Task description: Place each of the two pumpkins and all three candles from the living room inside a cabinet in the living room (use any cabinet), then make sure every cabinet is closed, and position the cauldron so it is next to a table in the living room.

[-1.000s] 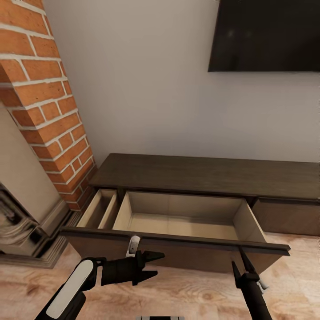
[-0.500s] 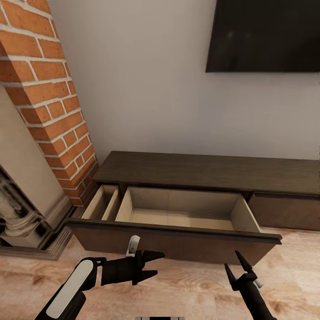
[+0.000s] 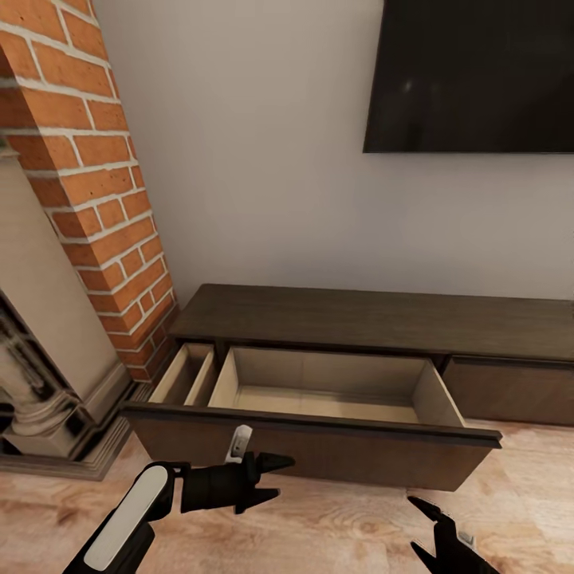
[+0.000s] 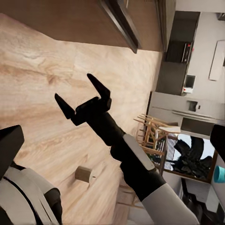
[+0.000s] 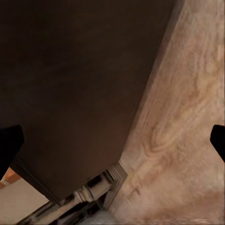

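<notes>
- The cabinet (image 3: 375,323) stands against the wall; its wide drawer (image 3: 319,434) is pulled out.
- Left gripper (image 3: 275,477): jaws spread, holding nothing.
- Right gripper (image 3: 424,526): jaws spread, over the wooden floor (image 3: 335,526).

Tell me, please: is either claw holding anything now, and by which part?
Nothing is held. The left claw is open and empty above the wooden floor. The right claw is also open and empty, apart from the pulled-out cabinet drawer front.

Just beyond both grippers' spread jaws, the cabinet (image 3: 375,319) is standing against the wall, its drawer (image 3: 319,414) projecting toward them over the floor (image 3: 335,526).
</notes>
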